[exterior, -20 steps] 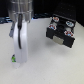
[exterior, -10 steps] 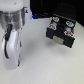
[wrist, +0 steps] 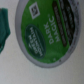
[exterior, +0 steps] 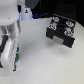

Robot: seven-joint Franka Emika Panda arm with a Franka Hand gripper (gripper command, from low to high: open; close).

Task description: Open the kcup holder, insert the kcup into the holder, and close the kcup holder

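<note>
The kcup holder (exterior: 61, 29) is a black box at the exterior view's right, with its drawer pulled well open and round colourful pods sitting in it. The kcup (wrist: 47, 30) fills the wrist view, its green printed top with a grey-white rim facing the camera. In the exterior view only a speck of green (exterior: 18, 53) shows beside the white arm at the left. My gripper (exterior: 15, 56) is low at the kcup; its fingers are hidden by the arm, so whether they are open or shut does not show.
A dark green shape (wrist: 5, 30) sits at the edge of the wrist view beside the kcup. The white table (exterior: 42, 62) lies between the arm and the holder. Dark equipment (exterior: 30, 7) stands at the back.
The arm has swung lower and toward the front at the exterior view's left, and now covers the spot where the green kcup showed on the table.
</note>
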